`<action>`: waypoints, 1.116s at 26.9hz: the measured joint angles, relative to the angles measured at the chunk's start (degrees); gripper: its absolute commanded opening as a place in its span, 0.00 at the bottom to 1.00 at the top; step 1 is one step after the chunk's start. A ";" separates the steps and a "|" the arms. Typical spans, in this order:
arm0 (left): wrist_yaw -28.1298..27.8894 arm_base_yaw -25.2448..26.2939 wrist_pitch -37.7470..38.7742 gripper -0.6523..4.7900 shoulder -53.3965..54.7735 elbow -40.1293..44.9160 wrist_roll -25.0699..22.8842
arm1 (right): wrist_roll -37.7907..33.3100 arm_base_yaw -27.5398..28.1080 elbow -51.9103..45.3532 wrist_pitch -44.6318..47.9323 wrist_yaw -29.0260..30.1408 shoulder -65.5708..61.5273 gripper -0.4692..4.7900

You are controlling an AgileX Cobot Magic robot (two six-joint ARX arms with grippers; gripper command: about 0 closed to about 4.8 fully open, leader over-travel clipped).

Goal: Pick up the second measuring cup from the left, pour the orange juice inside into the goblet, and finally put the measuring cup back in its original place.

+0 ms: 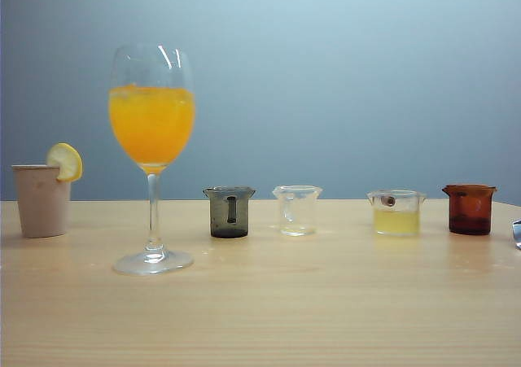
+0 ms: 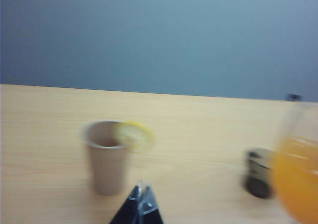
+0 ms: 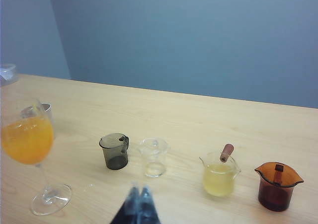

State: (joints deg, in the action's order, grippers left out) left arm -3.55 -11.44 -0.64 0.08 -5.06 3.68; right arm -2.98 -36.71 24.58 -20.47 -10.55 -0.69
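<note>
Right end effector, fingers together and empty, hangs above the surface before the empty second measuring cup, which stands between grey and yellow-filled cups; left end effector, likewise closed, near the tumbler; the goblet holds the orange juice.

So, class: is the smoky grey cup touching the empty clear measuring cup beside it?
Apart. The exterior view shows bare tabletop between the grey cup and the clear measuring cup; the right wrist view shows the same gap.
</note>
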 measured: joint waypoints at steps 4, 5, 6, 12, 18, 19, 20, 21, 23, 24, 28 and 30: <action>2.32 8.41 -0.83 0.11 0.00 0.92 0.00 | 0.00 0.00 0.00 0.00 0.00 0.00 0.08; 2.23 8.96 -1.44 0.11 0.00 1.68 -0.02 | 0.00 0.00 0.00 0.00 -0.04 0.02 0.08; 2.34 8.96 -2.12 0.11 0.00 2.64 -0.02 | 0.00 0.00 0.00 -0.02 -0.07 0.02 0.08; 1.77 7.08 -3.19 0.11 0.04 4.87 -0.04 | 0.02 0.00 0.00 -0.02 -0.15 0.02 0.08; -0.28 7.08 -1.18 0.11 0.04 4.87 -0.44 | 0.00 0.00 0.00 -0.02 -0.15 0.02 0.08; -0.28 7.08 -1.16 0.11 0.04 4.87 -0.44 | 0.00 0.00 0.00 -0.02 -0.15 0.02 0.08; -0.28 7.08 -1.22 0.11 0.04 4.87 -0.44 | 0.00 0.00 0.00 -0.02 -0.15 0.02 0.08; -0.31 7.08 -1.27 0.11 0.04 4.87 -0.44 | 0.00 0.00 0.00 -0.02 -0.15 0.02 0.08; -0.11 7.08 -1.29 0.11 0.04 4.87 -0.44 | 0.00 0.00 0.00 -0.02 -0.15 0.02 0.08; 0.31 7.08 -1.31 0.11 0.04 4.87 -0.44 | 0.00 0.00 0.00 -0.02 -0.15 0.02 0.08; 6.91 7.13 -1.36 0.11 0.04 4.87 -0.46 | 0.02 0.00 0.00 -0.02 -0.15 0.02 0.08; 6.95 7.15 -1.51 0.11 0.04 4.87 -0.76 | 0.00 0.00 0.00 -0.02 -0.15 0.02 0.08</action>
State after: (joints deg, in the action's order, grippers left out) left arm 3.40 -4.29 -2.15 0.12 -0.19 2.92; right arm -2.98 -36.71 24.58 -20.49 -10.70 -0.67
